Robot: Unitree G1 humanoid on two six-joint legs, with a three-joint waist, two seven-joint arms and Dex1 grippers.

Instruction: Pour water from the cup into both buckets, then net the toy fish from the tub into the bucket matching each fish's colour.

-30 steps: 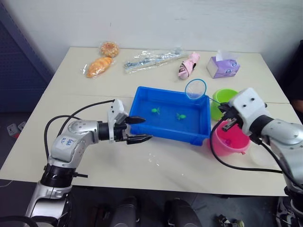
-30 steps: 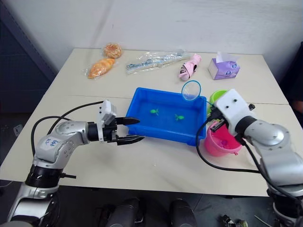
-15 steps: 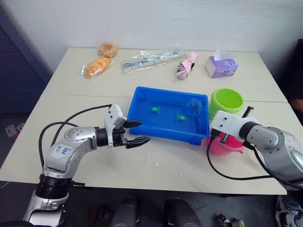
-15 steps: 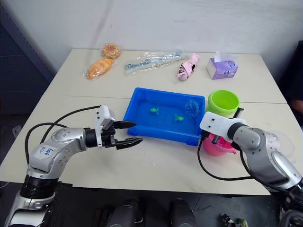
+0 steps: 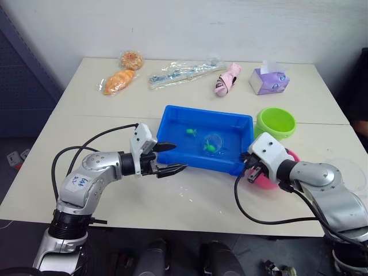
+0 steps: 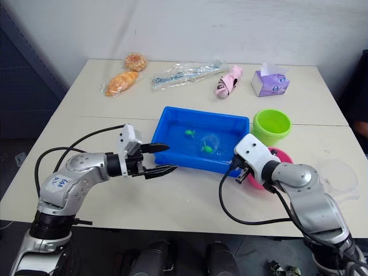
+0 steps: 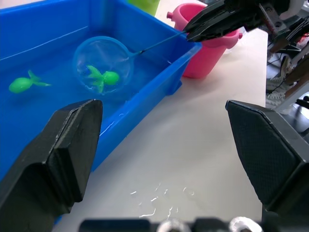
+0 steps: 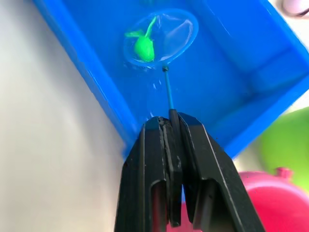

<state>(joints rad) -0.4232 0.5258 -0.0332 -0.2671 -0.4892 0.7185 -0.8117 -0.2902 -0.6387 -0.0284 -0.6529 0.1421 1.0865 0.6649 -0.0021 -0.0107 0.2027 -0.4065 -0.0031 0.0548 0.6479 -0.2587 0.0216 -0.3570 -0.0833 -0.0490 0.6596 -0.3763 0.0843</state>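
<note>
The blue tub (image 5: 207, 110) holds water and two green toy fish. The net (image 5: 213, 142) is down in the water, its hoop around one green fish (image 8: 144, 47). My right gripper (image 8: 169, 121) is shut on the net's thin handle at the tub's right front corner, in front of the pink bucket (image 7: 207, 53). The other green fish (image 5: 191, 131) floats farther back. The lime green bucket (image 5: 276, 123) stands behind the pink one. The clear cup (image 6: 339, 175) sits at the far right. My left gripper (image 5: 175, 158) hangs open just off the tub's left front side, holding nothing.
Along the table's far side lie bagged bread (image 5: 118, 81), a doughnut (image 5: 133, 58), a clear bag of tools (image 5: 184, 72), a pink plush toy (image 5: 227, 80) and a purple tissue box (image 5: 269, 80). Water drops (image 5: 187, 192) mark the table in front of the tub.
The net came down from above the tub's right end into the water and slid left over a green fish. My right arm dropped lower. The left gripper hardly moved.
</note>
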